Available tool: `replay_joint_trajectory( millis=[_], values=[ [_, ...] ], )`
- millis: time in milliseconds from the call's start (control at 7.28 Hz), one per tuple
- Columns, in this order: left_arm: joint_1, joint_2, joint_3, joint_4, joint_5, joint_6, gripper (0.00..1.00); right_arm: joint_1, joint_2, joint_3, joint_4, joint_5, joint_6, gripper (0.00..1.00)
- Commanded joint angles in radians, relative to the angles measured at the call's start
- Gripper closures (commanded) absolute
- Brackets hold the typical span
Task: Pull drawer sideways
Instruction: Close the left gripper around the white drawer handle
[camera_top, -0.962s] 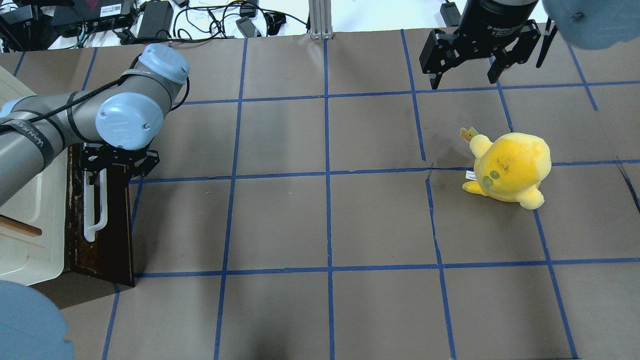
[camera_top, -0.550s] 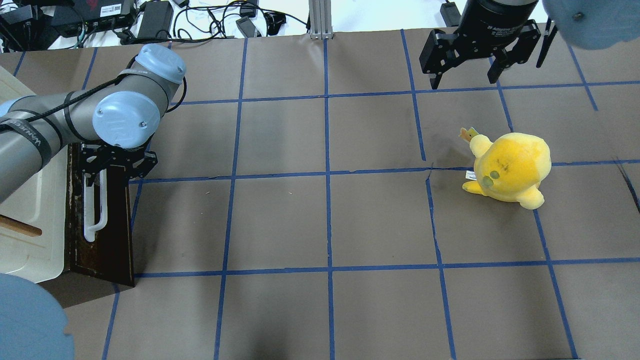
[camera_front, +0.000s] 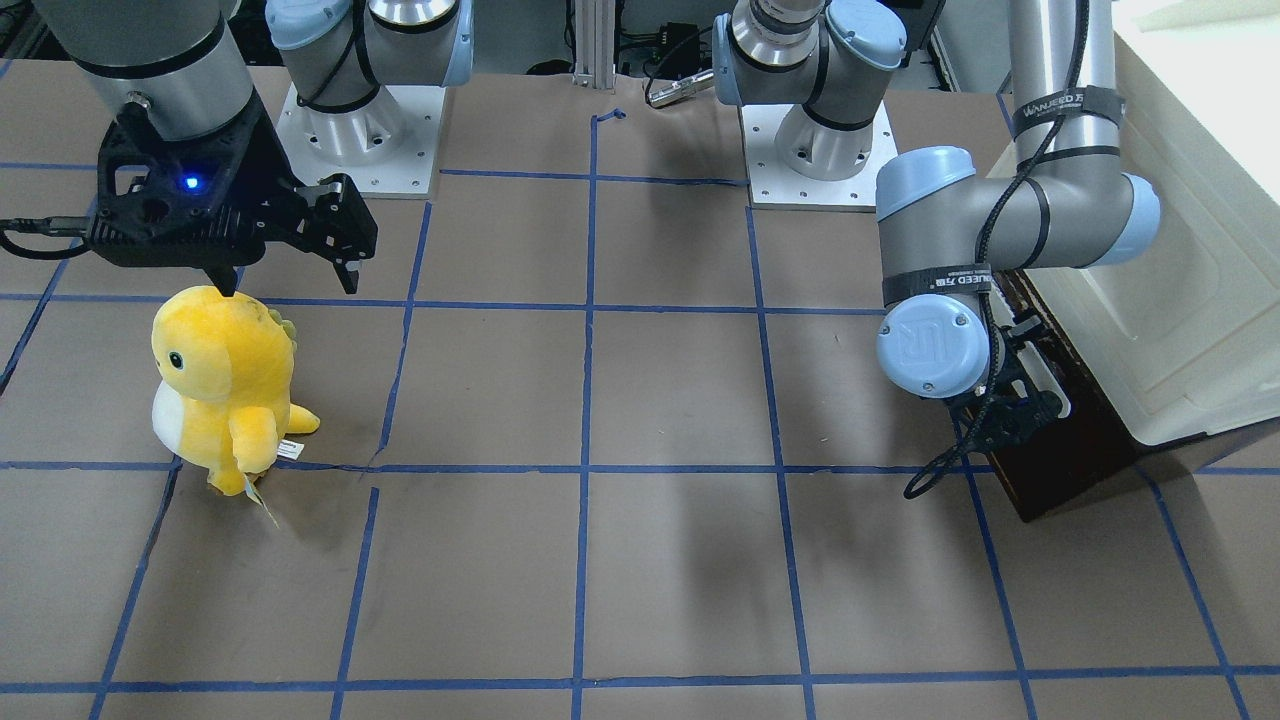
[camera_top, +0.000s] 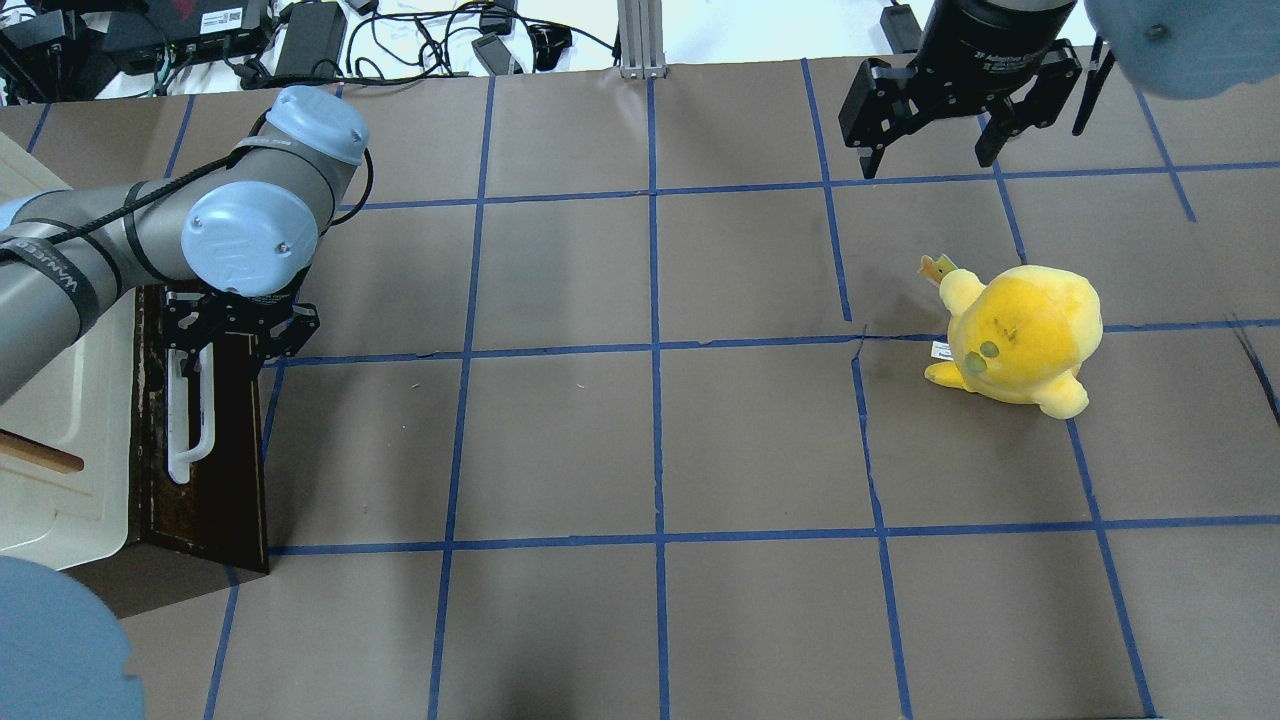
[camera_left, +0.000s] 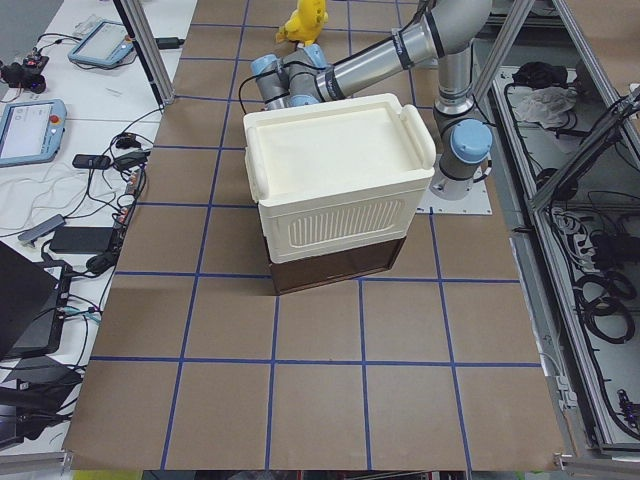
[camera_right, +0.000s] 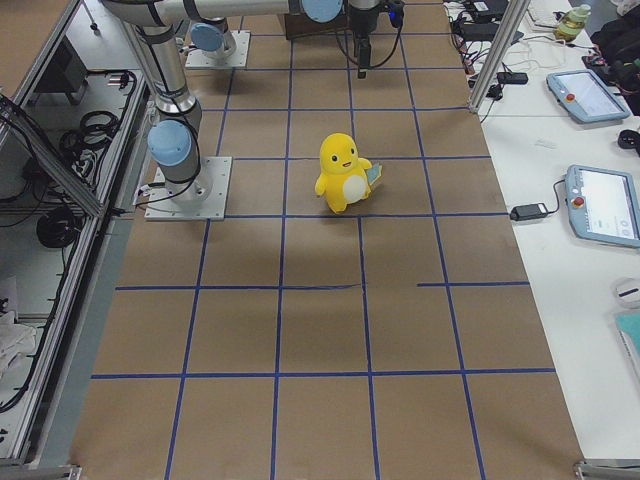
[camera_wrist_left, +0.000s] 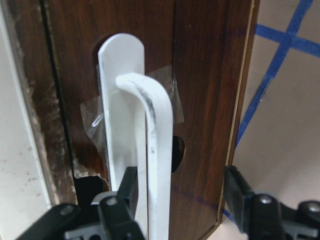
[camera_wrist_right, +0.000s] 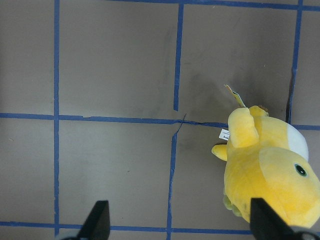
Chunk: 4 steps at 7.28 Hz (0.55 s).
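Brown drawer, inside hidden; left gripper apart astride handle; right gripper apart

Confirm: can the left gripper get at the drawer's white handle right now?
Probably yes: the left gripper sits open astride the handle on the drawer front, nothing else between.

Centre: tabletop lies open from top to bottom of the overhead view.
Right of centre: plush toy stands alone, room all round.
Left edge: cabinet and drawer block passage; left arm lies over them.
Drawer front: white bar stands off it; left pincer astride the bar, fingers spread.
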<state>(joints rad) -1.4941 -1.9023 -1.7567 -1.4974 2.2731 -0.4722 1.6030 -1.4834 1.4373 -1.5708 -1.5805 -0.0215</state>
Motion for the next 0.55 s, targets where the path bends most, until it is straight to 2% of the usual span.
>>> replay_joint_trajectory(
  millis=[0,137,412],
  values=[
    [0.002,0.002,-0.003,-0.006,0.000,0.001,0.38,0.000,0.000,0.000,0.000,0.001,0.000,0.00],
    [0.002,0.003,-0.003,-0.009,0.000,0.001,0.43,0.000,0.000,0.000,0.000,-0.001,-0.002,0.00],
    [0.003,0.000,-0.004,-0.009,-0.001,0.000,0.46,0.000,0.000,0.000,0.000,0.001,0.000,0.00]
  ],
)
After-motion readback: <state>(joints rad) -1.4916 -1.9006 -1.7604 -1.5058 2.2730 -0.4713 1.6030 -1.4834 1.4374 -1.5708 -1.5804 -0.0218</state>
